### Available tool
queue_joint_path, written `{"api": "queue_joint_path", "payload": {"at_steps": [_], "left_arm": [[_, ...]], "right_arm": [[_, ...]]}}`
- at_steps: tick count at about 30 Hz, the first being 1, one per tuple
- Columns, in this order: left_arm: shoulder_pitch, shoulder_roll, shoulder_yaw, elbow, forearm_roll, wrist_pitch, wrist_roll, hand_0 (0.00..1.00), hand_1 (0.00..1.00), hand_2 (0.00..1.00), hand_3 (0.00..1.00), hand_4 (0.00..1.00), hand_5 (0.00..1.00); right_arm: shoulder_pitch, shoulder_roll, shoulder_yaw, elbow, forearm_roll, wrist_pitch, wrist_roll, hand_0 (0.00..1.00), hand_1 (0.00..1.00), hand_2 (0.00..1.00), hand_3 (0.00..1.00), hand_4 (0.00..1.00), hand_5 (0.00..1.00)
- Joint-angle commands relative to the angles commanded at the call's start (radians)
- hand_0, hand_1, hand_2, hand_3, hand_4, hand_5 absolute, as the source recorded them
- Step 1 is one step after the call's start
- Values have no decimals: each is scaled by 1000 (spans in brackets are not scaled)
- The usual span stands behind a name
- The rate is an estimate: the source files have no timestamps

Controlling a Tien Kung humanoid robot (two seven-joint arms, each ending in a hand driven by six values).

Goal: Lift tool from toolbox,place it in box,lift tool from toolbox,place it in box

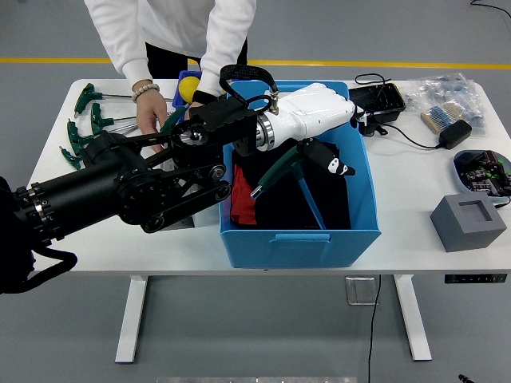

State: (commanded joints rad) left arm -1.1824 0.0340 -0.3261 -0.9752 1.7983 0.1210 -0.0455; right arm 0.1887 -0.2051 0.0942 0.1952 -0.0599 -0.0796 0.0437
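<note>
Tool (pixel 281 171) position: inside the blue box (pixel 363 203), green handle uppermost and shaft slanting down toward the box's front right, lying over the dark and red contents.

Left hand (pixel 323 136) (white shell, black arm entering from the left) is extended over the box opening, directly above the tool. Its fingers (pixel 339 166) point sideways across the box and appear released; the green handle sits just below them, and contact cannot be confirmed.

The right arm does not appear in the head view.

Further green-handled tools (pixel 84 128) lie spread on the white desk (pixel 415 215) at its far left, well apart from the box.

A person in a white top stands at the far side. One hand (pixel 150 120) reaches down to the desk near the green-handled tools; the other arm reaches down behind the robot's forearm, beside a yellow object (pixel 189 86).
</note>
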Motion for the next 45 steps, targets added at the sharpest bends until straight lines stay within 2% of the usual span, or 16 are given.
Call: {"api": "queue_joint_path", "payload": {"at_steps": [3, 4, 6, 12, 15, 16, 19, 21, 22, 28, 31, 34, 38, 45], "left_arm": [[-18, -6, -27, 8, 0, 22, -14, 626, 638, 763, 720, 952, 595], [-23, -5, -37, 4, 2, 27, -17, 655, 666, 792, 750, 963, 596], [-31, -3, -54, -10, 6, 32, -23, 655, 666, 792, 750, 963, 596], [-32, 9, -93, -52, 30, 27, -15, 658, 668, 796, 751, 971, 598], [-24, 31, -108, -76, 61, -6, 15, 658, 668, 796, 751, 971, 598], [-22, 38, -111, -82, 74, -21, 28, 600, 634, 708, 714, 971, 618], [-8, 73, -123, -103, 114, -72, 72, 600, 634, 708, 714, 971, 618], [2, 90, -130, -109, 125, -89, 88, 600, 634, 708, 714, 971, 618], [9, 101, -137, -110, 130, -95, 97, 539, 579, 644, 693, 973, 630], [57, 161, -194, -100, 156, -157, 174, 524, 569, 635, 701, 969, 643], [68, 185, -201, -82, 158, -178, 191, 524, 569, 635, 701, 969, 643], [68, 205, -179, -55, 161, -188, 192, 524, 569, 635, 701, 969, 643], [68, 225, -141, -17, 157, -227, 203, 523, 575, 635, 680, 963, 651], [72, 236, -122, 42, 135, -291, 238, 527, 582, 635, 675, 950, 658]], "right_arm": [[1, -2, -2, 0, 0, -1, 0, 679, 641, 706, 574, 782, 729], [2, -2, -3, 0, 0, -1, 0, 677, 642, 706, 575, 781, 729], [1, -3, -6, 0, 1, -1, 0, 677, 642, 706, 575, 781, 729], [-2, -2, -6, -1, 2, -1, -1, 680, 642, 706, 574, 781, 729], [-7, 0, -6, -2, 6, -1, -1, 680, 642, 706, 574, 781, 729], [-9, 1, -5, -2, 6, -1, -1, 680, 642, 706, 574, 782, 730], [-16, 3, -7, -4, 12, 0, -1, 680, 642, 706, 574, 782, 730], [-19, 5, -8, -5, 15, 0, -2, 680, 642, 706, 574, 782, 730], [-21, 6, -9, -5, 15, 0, -2, 681, 642, 706, 574, 782, 730], [-27, 9, -3, -5, 11, 0, -2, 686, 642, 706, 574, 781, 729], [-32, 11, -5, -5, 14, 0, -1, 686, 642, 706, 574, 781, 729], [-34, 12, -8, -5, 15, 1, -2, 686, 642, 706, 574, 781, 729], [-34, 14, -4, -5, 11, 1, -2, 685, 642, 706, 574, 782, 730], [-31, 15, 4, -5, 10, 1, -1, 686, 642, 706, 575, 781, 730]]}}
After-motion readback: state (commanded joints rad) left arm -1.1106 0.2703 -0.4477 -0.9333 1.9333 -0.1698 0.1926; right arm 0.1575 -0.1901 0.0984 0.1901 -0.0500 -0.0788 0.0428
